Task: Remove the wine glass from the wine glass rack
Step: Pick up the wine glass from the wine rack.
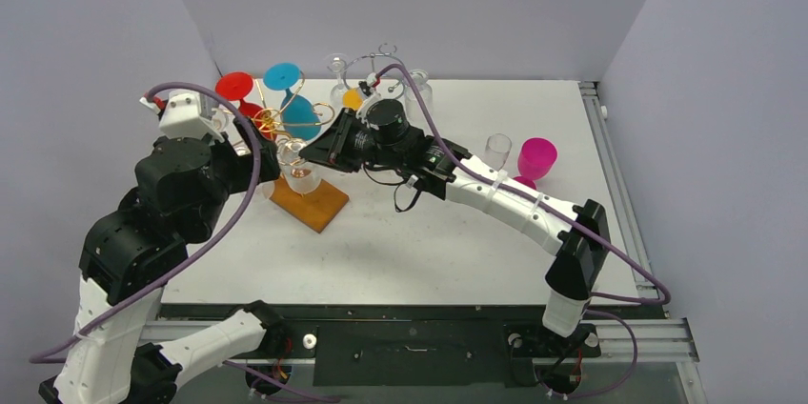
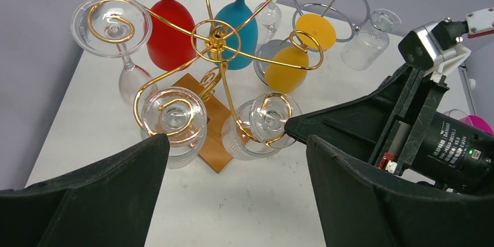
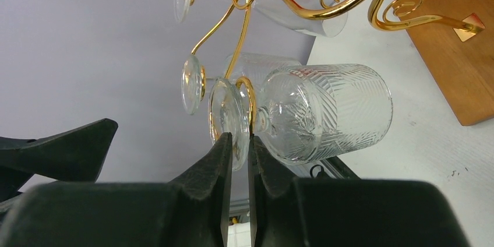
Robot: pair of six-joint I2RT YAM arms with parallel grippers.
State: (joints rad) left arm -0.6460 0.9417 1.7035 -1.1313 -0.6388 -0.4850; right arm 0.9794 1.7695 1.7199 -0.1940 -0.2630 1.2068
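Note:
The gold wire wine glass rack (image 2: 215, 40) stands on a wooden base (image 1: 319, 202) with several glasses hanging upside down. My right gripper (image 3: 236, 142) is shut on the thin foot (image 3: 224, 116) of a clear patterned wine glass (image 3: 326, 113), which still hangs in a gold hook (image 3: 249, 104). In the left wrist view that glass (image 2: 265, 120) meets the right gripper's tip (image 2: 294, 126). My left gripper (image 2: 236, 165) stands open just in front of the rack with nothing between its fingers (image 2: 116, 189). From the top, the right gripper (image 1: 319, 154) reaches the rack from the right.
Red (image 2: 169, 31) and blue (image 2: 239, 23) glasses hang at the rack's far side, with two more clear ones (image 2: 175, 120) nearer. A silver rack (image 2: 332, 2) holds a yellow glass (image 2: 291, 66). A pink glass (image 1: 536, 158) and a clear cup (image 1: 497, 150) stand at the right.

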